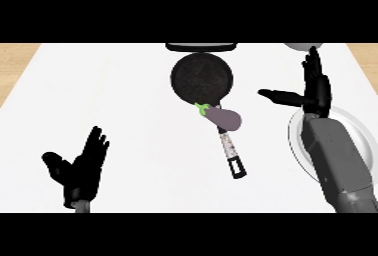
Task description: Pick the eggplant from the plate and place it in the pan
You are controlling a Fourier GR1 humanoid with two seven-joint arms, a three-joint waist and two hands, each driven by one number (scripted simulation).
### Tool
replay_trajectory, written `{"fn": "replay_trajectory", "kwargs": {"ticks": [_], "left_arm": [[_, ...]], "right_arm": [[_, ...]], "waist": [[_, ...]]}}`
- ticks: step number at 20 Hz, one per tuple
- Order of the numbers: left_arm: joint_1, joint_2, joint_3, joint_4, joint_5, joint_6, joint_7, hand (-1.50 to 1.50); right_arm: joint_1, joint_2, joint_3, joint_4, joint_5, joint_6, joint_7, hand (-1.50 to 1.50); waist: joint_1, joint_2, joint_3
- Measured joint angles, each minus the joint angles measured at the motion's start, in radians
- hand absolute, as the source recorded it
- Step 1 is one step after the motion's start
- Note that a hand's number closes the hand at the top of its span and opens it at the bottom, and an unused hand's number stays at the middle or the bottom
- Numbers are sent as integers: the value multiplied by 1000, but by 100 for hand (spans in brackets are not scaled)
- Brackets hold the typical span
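The purple eggplant [224, 118] with its green stem lies at the near rim of the black pan [201, 76], over the start of the pan's handle [231, 151]. My right hand [314, 90] is open, fingers straight and pointing away, thumb out to the left, a short way to the right of the eggplant and apart from it. The white plate [361, 131] sits at the right, largely covered by my right forearm. My left hand [80, 167] rests open at the lower left, fingers up.
A dark object with a white rim [201, 47] sits at the counter's far edge behind the pan. A white round object [297, 46] shows at the far right edge. Wooden floor borders the white counter on both sides.
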Motion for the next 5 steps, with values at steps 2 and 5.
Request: {"fn": "replay_trajectory", "kwargs": {"ticks": [2, 5], "left_arm": [[0, 6, 14, 4, 4, -14, 4, 0], [4, 2, 23, -2, 5, -23, 8, 0]], "right_arm": [[56, 3, 17, -88, -1, -5, 42, -150], [121, 22, 44, -186, 10, -33, 89, -150]], "waist": [[-2, -1, 0], [-2, -1, 0]]}}
